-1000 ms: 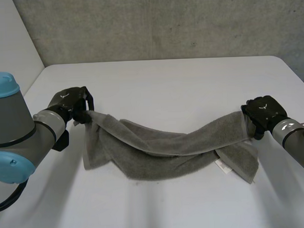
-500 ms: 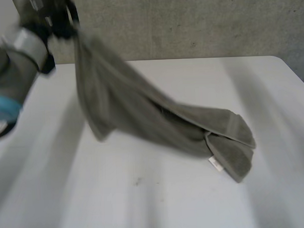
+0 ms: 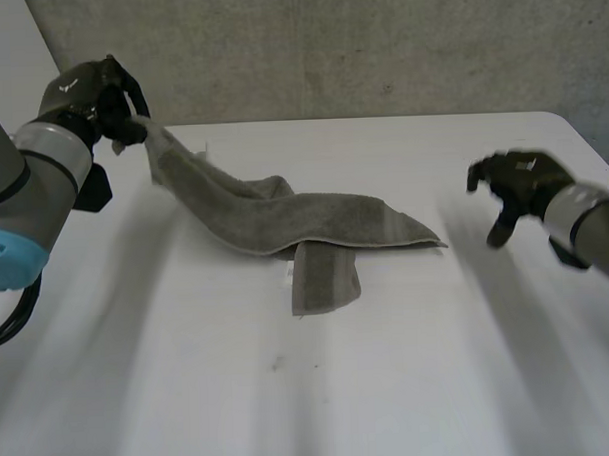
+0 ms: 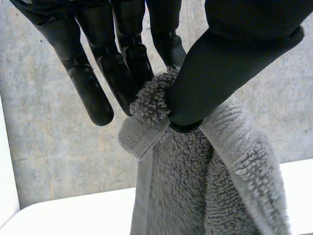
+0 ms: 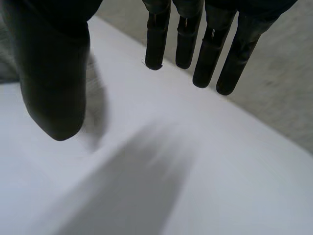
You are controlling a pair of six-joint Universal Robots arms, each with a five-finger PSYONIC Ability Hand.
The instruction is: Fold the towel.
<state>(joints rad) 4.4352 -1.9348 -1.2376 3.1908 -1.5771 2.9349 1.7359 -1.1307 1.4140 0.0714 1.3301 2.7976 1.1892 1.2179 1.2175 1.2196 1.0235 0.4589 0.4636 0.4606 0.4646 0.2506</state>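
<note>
My left hand (image 3: 88,93) pinches a towel (image 3: 314,223) corner at 10 o'clock, right hand (image 3: 520,177) spread empty at 3; a one-handed pull risks bunching it.

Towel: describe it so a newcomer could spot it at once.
On the white table, a rumpled grey towel runs from the far left corner to the middle. Its raised end is pinched in the left hand; the open right hand hovers apart.

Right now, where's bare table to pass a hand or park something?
Bare: the near strip of the table in front of the towel, the far strip between towel and wall, and the gap between the towel's tip and the open right hand. Crowded: the left-centre, where the towel runs up to the left hand pinching it.
</note>
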